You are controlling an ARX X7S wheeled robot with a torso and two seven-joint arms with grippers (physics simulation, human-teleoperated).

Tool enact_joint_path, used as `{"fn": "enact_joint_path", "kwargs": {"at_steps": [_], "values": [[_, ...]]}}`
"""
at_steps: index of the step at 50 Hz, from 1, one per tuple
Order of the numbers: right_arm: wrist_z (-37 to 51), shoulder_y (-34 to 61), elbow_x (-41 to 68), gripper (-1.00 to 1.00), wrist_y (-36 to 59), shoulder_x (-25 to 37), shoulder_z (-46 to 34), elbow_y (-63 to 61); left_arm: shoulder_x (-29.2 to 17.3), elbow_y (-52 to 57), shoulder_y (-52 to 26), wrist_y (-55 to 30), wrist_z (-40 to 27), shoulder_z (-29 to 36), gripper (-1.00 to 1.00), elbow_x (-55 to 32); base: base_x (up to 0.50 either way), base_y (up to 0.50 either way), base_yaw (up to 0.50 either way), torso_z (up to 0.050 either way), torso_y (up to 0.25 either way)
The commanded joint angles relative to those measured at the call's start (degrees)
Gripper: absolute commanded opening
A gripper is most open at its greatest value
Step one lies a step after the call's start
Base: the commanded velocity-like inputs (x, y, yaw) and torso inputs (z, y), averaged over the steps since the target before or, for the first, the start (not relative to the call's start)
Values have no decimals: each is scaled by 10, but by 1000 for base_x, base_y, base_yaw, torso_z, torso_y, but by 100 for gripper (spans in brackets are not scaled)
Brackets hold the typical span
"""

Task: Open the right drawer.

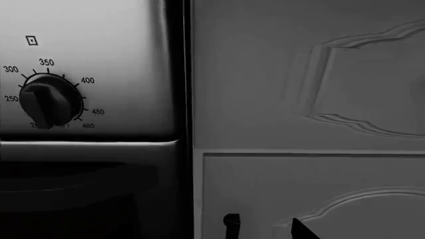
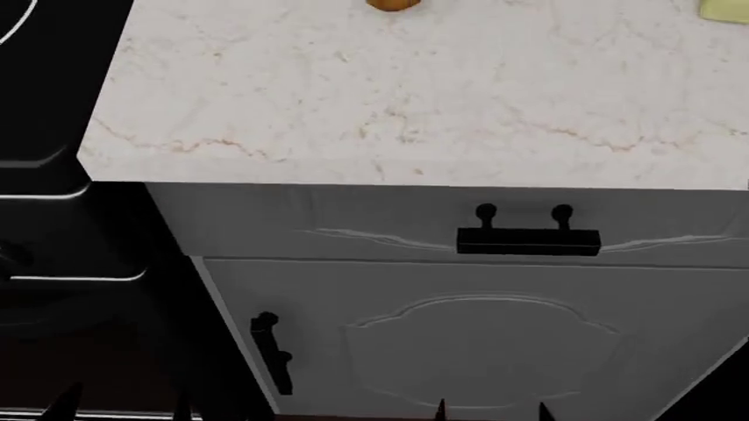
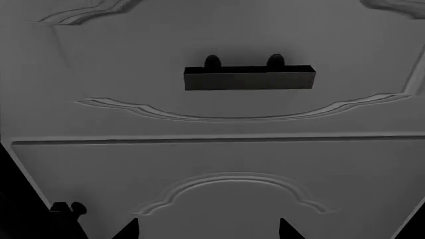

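**Right drawer shut, handle not yet taken**

The right drawer (image 2: 387, 224) is seen just under the pale marble counter (image 2: 410, 105), to the right of the black stove (image 2: 59, 263) and directly above the cabinet door (image 2: 492, 342). Its front is flush with the frame, so it is judged to be fully closed. The short black bar handle (image 2: 528, 239) is set on two posts near the middle of the front, well apart from the door's upright handle (image 2: 270, 351) lower down and to the left.

In the right wrist view the bar handle (image 3: 249, 78) is centred ahead, and two dark fingertips of the right claw (image 3: 209, 229) are visible at the near edge, spread apart with nothing between them. The claw is held below the bar and is not touching it. Of the left claw (image 1: 265, 226) only dark tips are caught, near the door's upright handle; how far it is open cannot be told.

The drawer is expected to behave as a stiff, rigid box on runners (light enough if empty, though its contents are hidden). The moulded front offers no purchase, so the bar is the place to be gripped, across its middle between the posts, and a straight pull toward the robot would be called for. A smooth bar may slip from a shallow pinch.
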Motion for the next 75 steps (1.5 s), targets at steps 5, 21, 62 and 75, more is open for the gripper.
{"fn": "enact_joint_path", "kwargs": {"at_steps": [5,21,62,75], "values": [[4,1,2,100,-1,4,-5,1,-4,2,1,4,-3,5,100,-3,176,0,0,0,0],[17,4,-6,100,-2,6,-10,8,-6,-5,0,8,-5,9,100,-8,45,0,0,0,0],[128,50,-347,100,351,92,-149,-144,-14,-9,-2,6,-18,19,100,-15,0,0,0,0,0],[115,75,-409,100,386,110,-188,-141,-11,-10,-4,-6,3,6,100,-84,0,0,0,0,0]]}}
